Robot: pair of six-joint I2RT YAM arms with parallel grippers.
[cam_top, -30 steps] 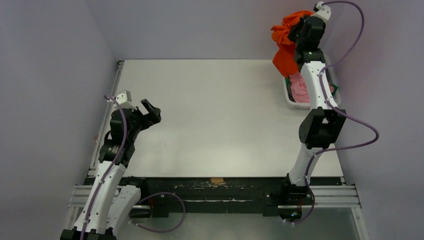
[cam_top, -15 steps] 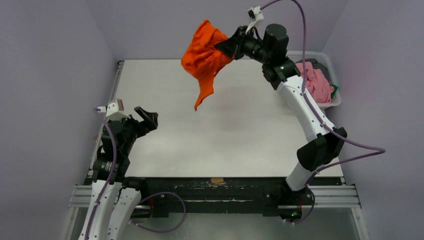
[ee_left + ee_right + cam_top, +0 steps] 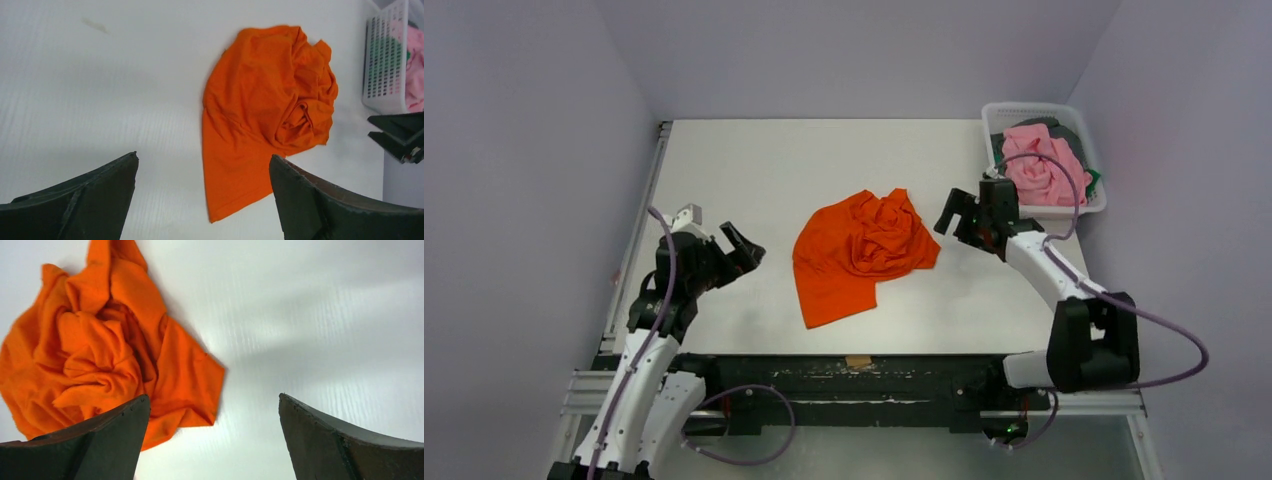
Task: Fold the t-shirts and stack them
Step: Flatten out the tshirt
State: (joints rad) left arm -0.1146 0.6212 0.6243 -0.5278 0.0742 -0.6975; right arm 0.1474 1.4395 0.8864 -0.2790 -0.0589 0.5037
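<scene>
Overhead, the orange t-shirt (image 3: 864,255) lies crumpled on the table (image 3: 724,160) between the left gripper (image 3: 740,250) and right gripper (image 3: 952,222), both spread wide and empty; the left wrist view shows a flat hem probably best for pinching, the right wrist view soft, light, bunched folds.

Left gripper (image 3: 744,244): jaws spread wide, holding nothing, elbow bent. Right gripper (image 3: 946,214): jaws likewise spread, forearm angled inward.
</scene>
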